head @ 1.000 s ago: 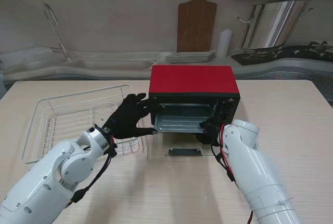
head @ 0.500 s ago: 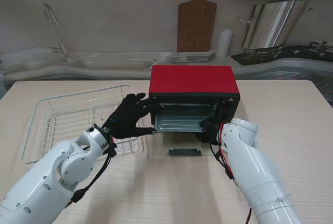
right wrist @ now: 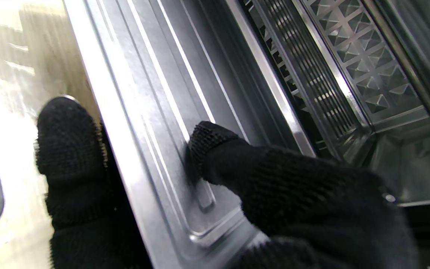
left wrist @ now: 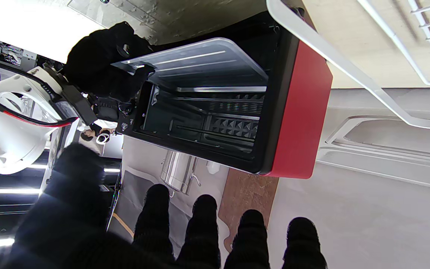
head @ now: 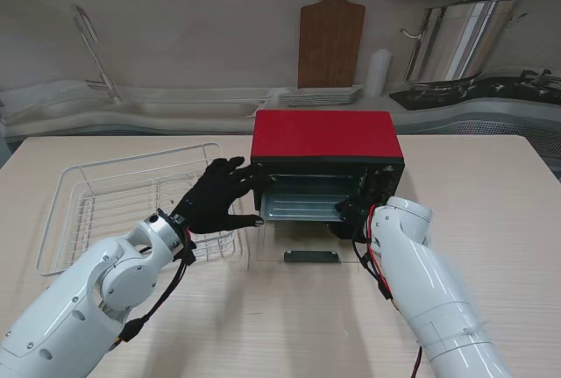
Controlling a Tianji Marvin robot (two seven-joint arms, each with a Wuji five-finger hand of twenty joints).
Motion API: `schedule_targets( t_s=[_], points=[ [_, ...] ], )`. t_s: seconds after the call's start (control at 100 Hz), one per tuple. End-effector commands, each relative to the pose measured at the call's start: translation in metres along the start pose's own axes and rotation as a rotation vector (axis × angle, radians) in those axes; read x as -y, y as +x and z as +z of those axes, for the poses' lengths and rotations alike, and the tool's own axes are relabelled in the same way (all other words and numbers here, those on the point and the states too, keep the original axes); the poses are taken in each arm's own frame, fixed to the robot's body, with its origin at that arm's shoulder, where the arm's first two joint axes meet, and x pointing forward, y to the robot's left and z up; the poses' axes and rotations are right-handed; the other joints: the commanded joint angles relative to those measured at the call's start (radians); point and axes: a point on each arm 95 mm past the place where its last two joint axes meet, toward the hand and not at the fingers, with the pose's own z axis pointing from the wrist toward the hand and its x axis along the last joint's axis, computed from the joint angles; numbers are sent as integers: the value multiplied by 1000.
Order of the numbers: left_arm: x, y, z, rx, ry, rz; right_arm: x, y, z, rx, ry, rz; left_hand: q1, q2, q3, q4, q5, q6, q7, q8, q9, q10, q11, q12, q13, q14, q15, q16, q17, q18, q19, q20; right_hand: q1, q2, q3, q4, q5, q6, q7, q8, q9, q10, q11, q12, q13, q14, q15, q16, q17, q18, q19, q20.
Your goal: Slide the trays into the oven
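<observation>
The table (head: 263,325) is pale wood grain; behind it runs a grey counter (head: 175,102) against a plain wall. At the left of the table stands a white wire rack (head: 105,198). Just right of it, the left hand (head: 219,198) hovers with fingers spread apart and holds nothing, its fingertips (left wrist: 250,224) near the left front corner of the oven. The red oven (head: 326,137) sits mid-table, its glass door (head: 302,251) folded down flat. A metal tray (head: 302,205) lies partly inside the oven mouth — its front edge projects over the door. The right hand (head: 351,216) grips the tray's right edge, thumb (right wrist: 215,145) on top, another finger (right wrist: 69,149) under the rim. On the counter: a wooden board (head: 330,32), stacked plates (head: 320,96), a steel pot (head: 456,40).
</observation>
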Motion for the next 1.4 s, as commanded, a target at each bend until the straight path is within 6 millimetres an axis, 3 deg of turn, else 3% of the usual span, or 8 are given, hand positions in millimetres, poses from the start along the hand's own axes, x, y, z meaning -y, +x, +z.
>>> schedule_targets(
  t_s=[0.0, 0.29, 0.36, 0.43, 0.53, 0.63, 0.96, 1.39],
  points=[
    [-1, 3, 0, 0, -12, -7, 11, -6, 0, 4, 32, -3, -7, 31, -19, 36, -20, 3, 1, 0, -31, -13, 6, -12, -19, -27, -13, -16, -19, -27, -53, -7, 49, -7, 41, -28, 46, -5, -3, 4, 39, 0, 13, -12, 52, 9, 18, 7, 14, -21, 41, -9],
    [-1, 3, 1, -2, -13, -8, 10, -7, 1, -7, 15, -18, -8, 31, -20, 36, -20, 3, 1, 1, -31, -14, 6, -12, -19, -27, -13, -16, -19, -26, -54, -8, 37, 1, 21, -22, 28, 17, -13, -12, 37, 4, -14, -23, 42, 15, -17, -14, 10, -13, 28, -28],
    [-2, 3, 1, -3, -13, -8, 8, -7, 1, -5, 22, -4, -8, 32, -19, 36, -21, 2, 1, 0, -32, -14, 5, -12, -19, -26, -13, -16, -19, -26, -54, -8, -15, 10, -77, -8, -14, 36, 24, -51, 15, 15, -32, -19, 21, 28, -40, -23, -10, 5, 15, -38],
    [-2, 3, 1, -3, -13, -9, 7, -7, 0, -2, 30, 0, -7, 32, -19, 36, -20, 2, 1, 1, -31, -13, 6, -12, -19, -25, -13, -15, -19, -26, -54, -8, -105, -19, -64, -4, -25, 50, 5, -54, -24, 20, -16, -9, -4, 35, -58, -25, -34, 15, 1, -40],
    [-2, 3, 1, -4, -11, -9, 5, -7, 0, 0, 35, -5, -7, 31, -19, 36, -19, 2, 2, 1, -31, -14, 6, -12, -18, -26, -13, -15, -19, -26, -54, -8, -216, -26, -36, 54, -29, 55, -74, 23, -76, 20, -9, 7, -41, 36, -108, -26, -72, 22, -34, -34],
    [-2, 3, 1, -4, -10, -10, 3, -8, 0, 0, 36, -3, -8, 32, -19, 36, -20, 2, 1, 1, -31, -13, 6, -12, -19, -26, -13, -15, -19, -26, -54, -8, -264, -10, -43, 116, -39, 62, -118, 106, -97, 28, -52, -6, -73, 43, -176, -42, -112, 44, -84, -40],
    [-3, 4, 1, -4, -7, -12, -6, -8, -2, -8, 42, -23, -8, 31, -19, 36, -19, 3, 2, 2, -30, -14, 6, -12, -18, -26, -13, -15, -19, -25, -53, -7, -311, 42, -160, 119, -125, 69, -131, 132, -167, 28, -85, -10, -109, 46, -236, -53, -142, 65, -112, -43],
    [-3, 3, 0, 0, -3, -16, -14, -10, -2, 23, 55, -59, -8, 30, -18, 36, -17, 4, 2, 2, -29, -14, 6, -11, -18, -26, -12, -15, -19, -26, -53, -6, -366, 66, -267, 119, -165, 95, -165, 114, -127, 35, -31, 8, -67, 62, -99, -4, -94, 104, 18, 35]
  ],
)
